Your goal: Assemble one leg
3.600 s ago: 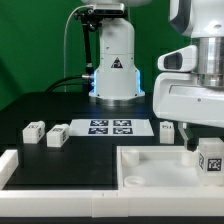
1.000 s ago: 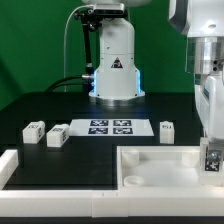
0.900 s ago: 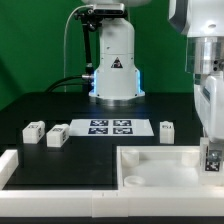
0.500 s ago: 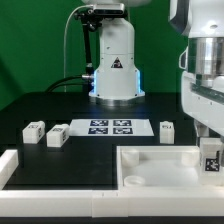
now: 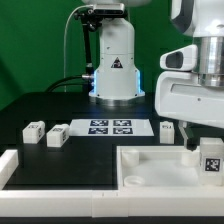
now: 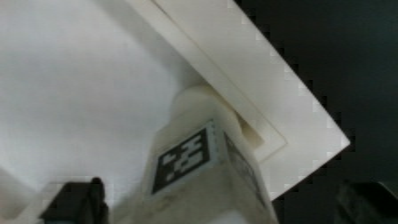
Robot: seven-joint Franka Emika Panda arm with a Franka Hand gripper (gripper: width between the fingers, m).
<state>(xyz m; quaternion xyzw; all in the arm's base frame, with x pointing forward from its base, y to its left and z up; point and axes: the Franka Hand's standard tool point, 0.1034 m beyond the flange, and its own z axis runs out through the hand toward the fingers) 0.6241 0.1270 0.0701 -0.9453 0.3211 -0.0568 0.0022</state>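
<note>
The leg, a small white block with a black-and-white tag facing the camera, stands upright at the corner of the white tray on the exterior view's right. My gripper hangs straight over it, one dark finger showing beside it. In the wrist view the leg sits between the two dark fingertips, with tray surface showing in the gap beside it. The gripper is open around the leg.
Three more small white legs lie on the black table: two on the exterior view's left and one behind the tray. The marker board lies mid-table. A white bracket sits front left. The robot base stands behind.
The wrist has turned back about its vertical axis, from side-on a second ago to broad face toward the camera. The leg stays at the tray corner, its tag showing more fully now.
</note>
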